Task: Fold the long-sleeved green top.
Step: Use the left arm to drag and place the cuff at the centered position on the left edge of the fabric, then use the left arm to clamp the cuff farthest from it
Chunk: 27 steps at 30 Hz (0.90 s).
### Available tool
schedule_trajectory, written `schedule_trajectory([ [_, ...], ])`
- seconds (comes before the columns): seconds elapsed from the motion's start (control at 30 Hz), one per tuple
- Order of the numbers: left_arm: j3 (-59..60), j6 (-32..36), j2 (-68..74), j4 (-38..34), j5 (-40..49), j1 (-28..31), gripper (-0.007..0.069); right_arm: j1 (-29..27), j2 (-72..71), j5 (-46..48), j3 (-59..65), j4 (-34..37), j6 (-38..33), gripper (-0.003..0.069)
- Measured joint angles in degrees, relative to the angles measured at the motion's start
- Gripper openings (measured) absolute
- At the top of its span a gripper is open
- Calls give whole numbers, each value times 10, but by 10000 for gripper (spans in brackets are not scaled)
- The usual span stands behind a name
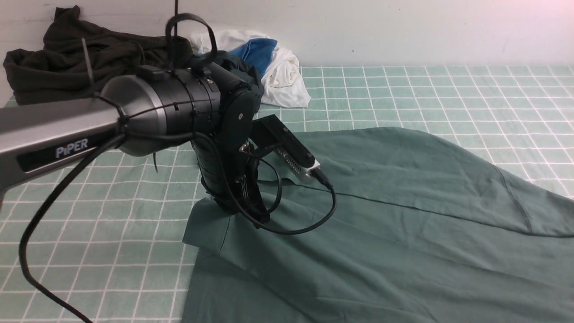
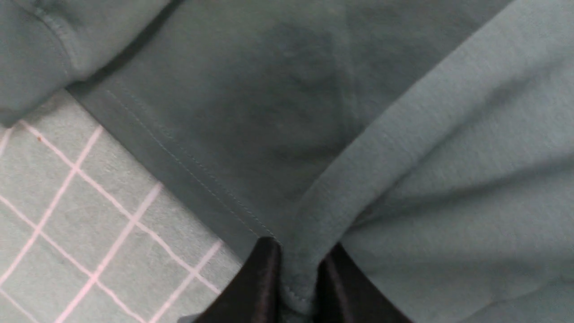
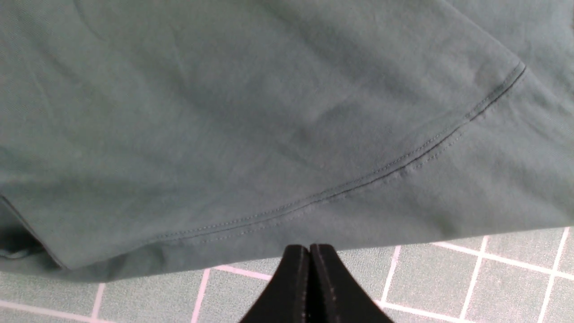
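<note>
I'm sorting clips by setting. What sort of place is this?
Probably a lab clothes-folding bench: a checked cloth underneath, a green top spread on it, other clothes heaped by the wall.

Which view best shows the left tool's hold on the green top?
Left wrist view: the left tool pinches a fold of the green top between its fingertips. Front view shows that tool from behind, tips hidden against the cloth. Right wrist view shows cloth and the right tool's shut fingertips, not the left tool.

The front camera faces forward, low over the teal-green cotton jersey top (image 1: 403, 202) filling its frame's lower right, on the green white-gridded cloth (image 1: 112, 233). Both wrist cameras look down, very close, at that top's edges and cloth.
</note>
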Motion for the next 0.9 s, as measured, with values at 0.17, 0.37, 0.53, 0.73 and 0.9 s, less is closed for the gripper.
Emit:
schedule_trajectory([
  [0.17,-30,-52,19,23,-8,12,257,0,0,-1,-1,0,0,-14],
  [0.37,-97,-108,38,13,6,55,449,0,0,-3,-54,0,0,-14],
  [0.53,-163,-113,86,-52,18,129,482,0,1,-36,-120,-1,0,-14],
  [0.73,-225,-104,161,-111,4,179,479,0,22,-71,-136,-3,0,-14],
  [0.9,-277,-105,225,-126,-11,191,479,0,59,-80,-136,-3,0,-14],
])
